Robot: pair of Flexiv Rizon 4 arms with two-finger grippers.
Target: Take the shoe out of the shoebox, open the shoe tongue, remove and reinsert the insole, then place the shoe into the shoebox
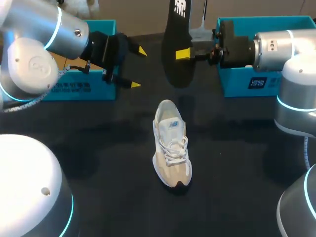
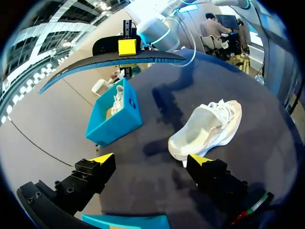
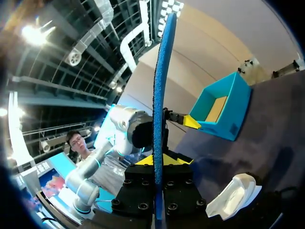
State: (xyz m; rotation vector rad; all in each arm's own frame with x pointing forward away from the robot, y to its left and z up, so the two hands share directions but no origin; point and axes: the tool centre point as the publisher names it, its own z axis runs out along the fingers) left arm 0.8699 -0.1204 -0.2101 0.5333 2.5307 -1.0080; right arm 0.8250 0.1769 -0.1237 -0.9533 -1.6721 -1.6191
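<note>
head view, from left to right: the left shoebox (image 1: 94, 90), teal and open, sits at about ten o'clock from the shoe (image 1: 171, 144). the left gripper (image 1: 138, 68) hangs just in front of that box, its yellow-tipped fingers spread wide with nothing between them. the shoe stands on its sole near the middle of the dark table (image 1: 98, 148), laced, toe towards six o'clock and heel towards twelve. at twelve o'clock from it, well above the table, the insole (image 1: 174, 44) is held roughly flat. the right gripper (image 1: 183, 54) pinches it near the middle, one finger on each face, and the right wrist view shows the thin sheet edge-on between the two tips. the right shoebox (image 1: 266, 81) lies at two o'clock, behind that arm

the insole looks light, thin and floppy. in the left wrist view it bows in a long arc away from the grip, so its free ends will likely sag and wander, and i judge it best fed in toe end first. the shoe looks light, soft in the upper and firmer at heel and sole, so it may skid or tip when pushed. the empty gripper would do best on the heel collar or the tongue
</note>
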